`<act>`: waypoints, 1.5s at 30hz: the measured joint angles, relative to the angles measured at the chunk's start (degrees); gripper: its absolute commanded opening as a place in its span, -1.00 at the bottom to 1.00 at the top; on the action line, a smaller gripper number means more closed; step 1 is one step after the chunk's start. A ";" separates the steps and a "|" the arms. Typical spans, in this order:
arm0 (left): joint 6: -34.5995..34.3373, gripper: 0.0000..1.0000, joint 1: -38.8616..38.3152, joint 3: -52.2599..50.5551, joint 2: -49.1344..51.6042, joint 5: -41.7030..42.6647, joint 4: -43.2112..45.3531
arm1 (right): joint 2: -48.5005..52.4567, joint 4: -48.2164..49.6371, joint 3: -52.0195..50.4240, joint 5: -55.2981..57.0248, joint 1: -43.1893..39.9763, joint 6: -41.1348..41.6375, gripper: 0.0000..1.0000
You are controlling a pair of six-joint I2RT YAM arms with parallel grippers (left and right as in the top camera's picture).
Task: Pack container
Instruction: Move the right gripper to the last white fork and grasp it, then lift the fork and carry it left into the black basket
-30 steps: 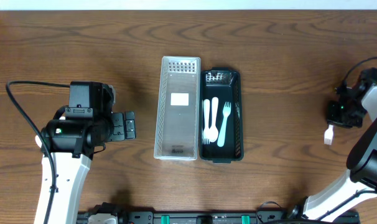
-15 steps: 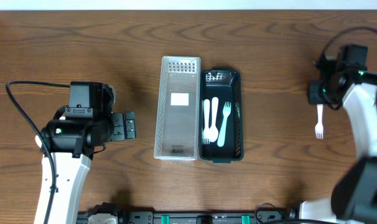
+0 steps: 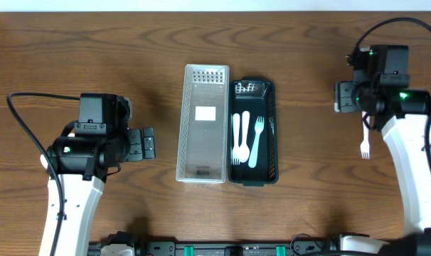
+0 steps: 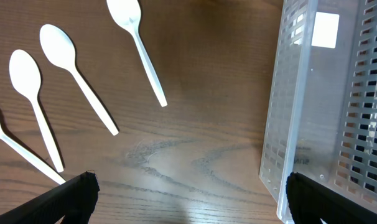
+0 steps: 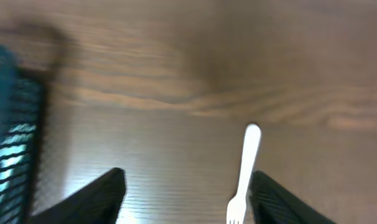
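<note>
Overhead, the dark bin holds white cutlery beside the clear bin; left gripper and right gripper gape wide, holding nothing.

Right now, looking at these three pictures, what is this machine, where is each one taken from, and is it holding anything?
These are two robot arms at a wooden table, each ending in a two-finger gripper. One picture looks down from above; the other two come from cameras on the wrists. In the middle stand a clear basket and a dark container with white cutlery inside. By the left gripper lie white spoons, by the right gripper a white fork. Both grippers are open and hold nothing.
</note>
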 measured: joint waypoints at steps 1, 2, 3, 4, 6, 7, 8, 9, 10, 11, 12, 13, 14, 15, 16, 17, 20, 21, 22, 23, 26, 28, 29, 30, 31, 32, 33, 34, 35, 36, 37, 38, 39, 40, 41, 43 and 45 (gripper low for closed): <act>0.00 0.96 0.00 0.00 0.00 0.00 -0.02 | 0.87 0.26 0.00 0.33 -1.20 0.26 0.59; 0.00 0.96 0.00 0.00 0.00 0.00 -0.02 | 1.77 0.61 -0.02 0.57 -2.49 0.39 0.59; 0.00 0.96 0.00 0.00 0.00 0.00 0.00 | 2.91 0.96 -0.02 0.74 -4.22 0.37 0.59; 0.00 0.96 0.00 0.00 0.00 0.00 -0.02 | 4.02 1.33 -0.02 0.96 -5.81 0.31 0.57; 0.00 0.96 0.00 0.00 0.00 0.00 -0.02 | 6.45 1.81 -0.02 1.40 -8.72 0.33 0.54; 0.00 0.96 0.00 0.00 0.00 0.00 -0.02 | 8.11 1.95 -0.02 1.53 -10.34 0.33 0.54; 0.00 0.96 0.00 0.00 0.00 0.00 -0.02 | 9.55 1.99 -0.02 1.62 -11.56 0.35 0.55; 0.00 0.96 0.00 0.00 0.00 0.00 -0.02 | 11.32 1.97 -0.02 1.70 -12.79 0.37 0.56; 0.00 0.96 0.00 0.00 0.00 0.00 0.00 | 13.40 1.95 -0.02 1.84 -13.97 0.37 0.57; 0.00 0.96 0.00 0.00 0.00 0.00 0.00 | 14.95 1.97 -0.02 1.81 -14.69 0.35 0.57; 0.00 0.96 0.00 0.00 0.00 0.00 0.00 | 17.14 1.95 -0.02 1.79 -15.50 0.39 0.56; 0.00 0.96 0.00 0.00 0.00 0.00 -0.02 | 18.67 1.99 -0.04 1.51 -15.96 0.39 0.56; 0.00 0.96 0.00 0.00 0.00 0.00 -0.02 | 20.55 1.99 -0.07 1.18 -16.35 0.39 0.55; 0.00 0.96 0.00 0.00 0.00 0.00 -0.02 | 22.21 2.05 -0.07 0.70 -16.63 0.39 0.54; 0.00 0.96 0.00 0.00 0.00 0.02 -0.02 | 23.85 2.14 -0.07 0.11 -16.83 0.46 0.54; 0.00 0.96 0.00 0.00 0.00 0.00 0.00 | 25.49 2.19 -0.07 -0.37 -16.90 0.48 0.54; 0.00 0.96 0.00 0.00 0.00 0.00 0.00 | 28.87 2.21 -0.09 -1.33 -16.90 0.48 0.54; 0.00 0.96 0.00 0.00 0.00 0.00 -0.02 | 29.86 2.21 -0.11 -1.53 -16.90 0.48 0.54; 0.00 0.96 0.00 0.00 0.00 0.00 0.00 | 30.64 2.03 0.15 -2.49 -16.92 0.61 0.54; -0.02 0.96 0.00 0.00 0.00 0.00 0.02 | 30.64 2.12 0.15 -2.51 -16.92 0.63 0.54; -0.02 0.96 0.00 0.00 0.00 0.00 0.02 | 30.84 2.19 0.22 -3.13 -16.92 0.66 0.50; 0.00 0.96 0.00 0.00 0.00 0.00 0.00 | 30.95 2.19 0.33 -3.52 -16.92 0.68 0.48; 0.00 0.96 0.00 0.00 0.00 0.00 0.00 | 30.97 2.19 0.35 -3.63 -16.92 0.68 0.45; 0.00 0.96 0.00 0.00 0.00 0.00 0.02 | 31.01 2.16 0.35 -3.82 -16.92 0.68 0.38; 0.00 0.96 0.00 0.00 0.00 0.00 0.00 | 31.01 2.19 0.37 -4.00 -16.92 0.68 0.28; 0.00 0.96 0.00 0.00 0.00 0.00 0.00 | 31.04 2.25 0.39 -4.17 -16.92 0.72 0.16; 0.00 0.96 0.00 0.00 0.00 0.00 0.02 | 31.04 2.27 0.39 -4.17 -16.90 0.74 0.07; 0.00 0.96 0.00 0.00 0.00 0.00 0.00 | 31.04 2.25 0.39 -4.22 -16.90 0.70 -0.04; 0.00 0.96 0.00 0.00 0.00 0.00 0.00 | 31.04 2.16 0.39 -4.17 -16.92 1.01 -0.13; 0.00 0.96 0.00 0.00 0.00 0.00 0.00 | 31.04 2.16 0.39 -4.20 -16.90 0.70 -0.19; 0.00 0.96 0.00 0.00 0.00 0.00 0.00 | 31.04 2.08 0.39 -4.11 -16.92 0.83 -0.24; 0.00 0.96 0.00 0.00 0.00 0.00 0.00 | 31.04 1.99 0.39 -4.07 -16.92 0.81 -0.29; 0.00 0.96 0.00 0.00 0.00 0.00 0.00 | 31.04 1.95 0.39 -4.04 -16.92 0.85 -0.30; 0.00 0.96 0.00 0.00 0.00 0.00 0.00 | 31.04 1.92 0.39 -4.00 -16.92 0.92 -0.39; 0.00 0.96 0.00 0.00 0.00 0.00 0.00 | 31.04 1.92 0.39 -4.00 -16.90 0.76 -0.44; 0.00 0.96 0.00 0.00 0.00 0.00 0.00 | 31.04 1.88 0.39 -3.96 -16.92 0.85 -0.49; 0.00 0.96 0.00 0.00 0.00 0.00 0.00 | 31.04 1.84 0.39 -3.87 -16.90 0.90 -0.58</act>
